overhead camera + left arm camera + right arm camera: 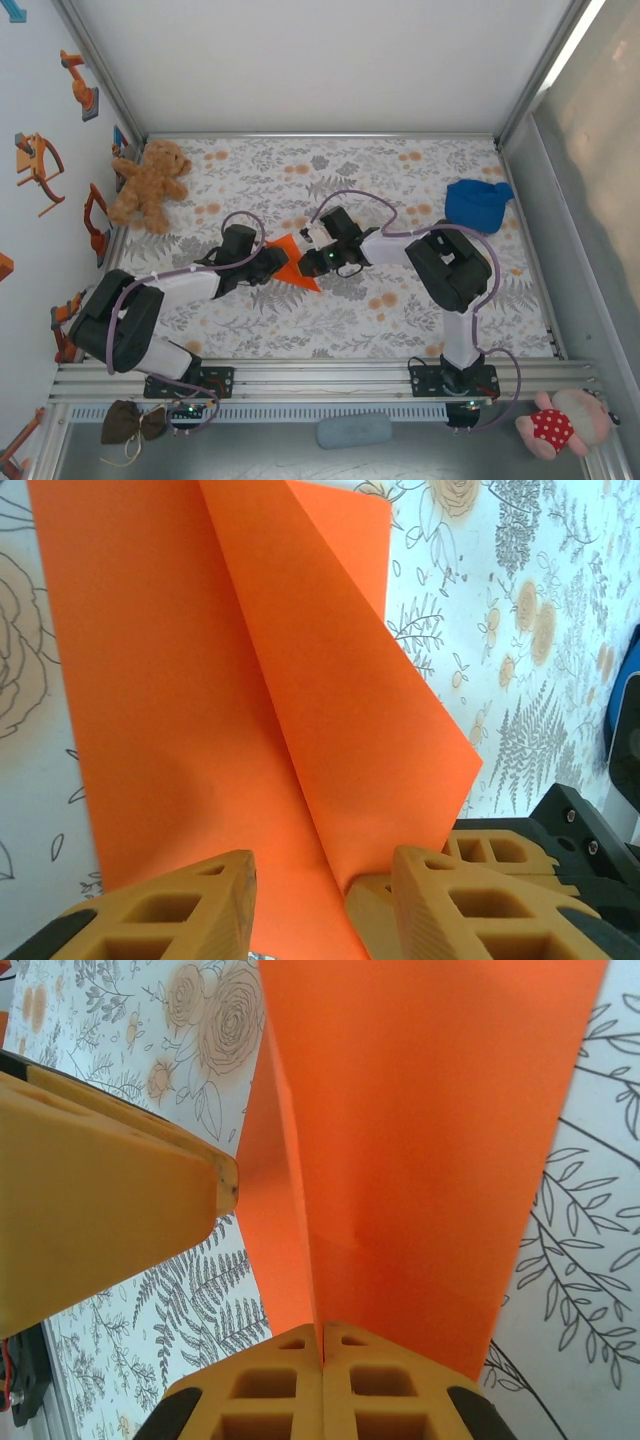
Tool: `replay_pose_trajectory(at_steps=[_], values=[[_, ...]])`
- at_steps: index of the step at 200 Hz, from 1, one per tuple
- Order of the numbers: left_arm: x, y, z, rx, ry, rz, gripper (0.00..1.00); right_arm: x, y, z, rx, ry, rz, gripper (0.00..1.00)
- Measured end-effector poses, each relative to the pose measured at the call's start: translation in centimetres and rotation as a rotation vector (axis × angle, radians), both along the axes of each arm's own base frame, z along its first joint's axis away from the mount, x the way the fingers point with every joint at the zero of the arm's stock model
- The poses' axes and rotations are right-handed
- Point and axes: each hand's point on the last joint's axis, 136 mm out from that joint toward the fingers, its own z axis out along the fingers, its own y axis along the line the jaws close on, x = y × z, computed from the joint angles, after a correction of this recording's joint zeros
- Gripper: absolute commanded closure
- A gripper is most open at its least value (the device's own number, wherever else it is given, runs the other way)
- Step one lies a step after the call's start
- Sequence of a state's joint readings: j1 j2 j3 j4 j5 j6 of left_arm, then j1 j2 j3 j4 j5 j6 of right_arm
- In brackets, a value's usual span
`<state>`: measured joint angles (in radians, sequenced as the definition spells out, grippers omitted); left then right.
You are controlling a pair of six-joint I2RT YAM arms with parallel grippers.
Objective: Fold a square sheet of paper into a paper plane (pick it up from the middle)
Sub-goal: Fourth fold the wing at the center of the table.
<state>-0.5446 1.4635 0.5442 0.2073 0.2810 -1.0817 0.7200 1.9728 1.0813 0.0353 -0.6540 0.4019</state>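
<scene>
The orange sheet of paper (pixel 297 266) lies mid-table on the floral cloth, folded into a pointed shape. One flap (pixel 350 730) stands up along a crease. My right gripper (pixel 322 1345) is shut on the raised fold (pixel 420 1160) at its near end. It reaches in from the right in the top view (pixel 318 262). My left gripper (pixel 320 905) is open, and its tan fingers (pixel 190 910) straddle the paper's near end without pinching it. From above, the left gripper (pixel 276 262) sits at the paper's left edge, close to the right one.
A teddy bear (pixel 150 185) sits at the back left by the wall. A blue cloth lump (pixel 478 203) lies at the back right. Off the table, near the front rail, are a pink doll (pixel 560 425) and a brown bag (pixel 128 422).
</scene>
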Motion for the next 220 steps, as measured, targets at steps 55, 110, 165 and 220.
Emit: replay_pose_trajectory(at_steps=[55, 110, 165, 220], values=[[0.2, -0.2, -0.7, 0.005, 0.008, -0.007, 0.51, 0.1, -0.2, 0.4, 0.031, 0.038, -0.004, 1.0], [1.1, -0.8, 0.0, -0.006, -0.02, -0.019, 0.5, -0.1, -0.2, 0.3, 0.039, 0.054, 0.004, 1.0], [1.1, -1.1, -1.0, 0.014, 0.013, -0.026, 0.51, 0.0, -0.2, 0.1, 0.038, 0.061, -0.002, 1.0], [1.3, -0.7, -1.7, 0.079, 0.083, -0.012, 0.62, 0.0, -0.4, 0.0, 0.027, 0.065, -0.013, 0.8]])
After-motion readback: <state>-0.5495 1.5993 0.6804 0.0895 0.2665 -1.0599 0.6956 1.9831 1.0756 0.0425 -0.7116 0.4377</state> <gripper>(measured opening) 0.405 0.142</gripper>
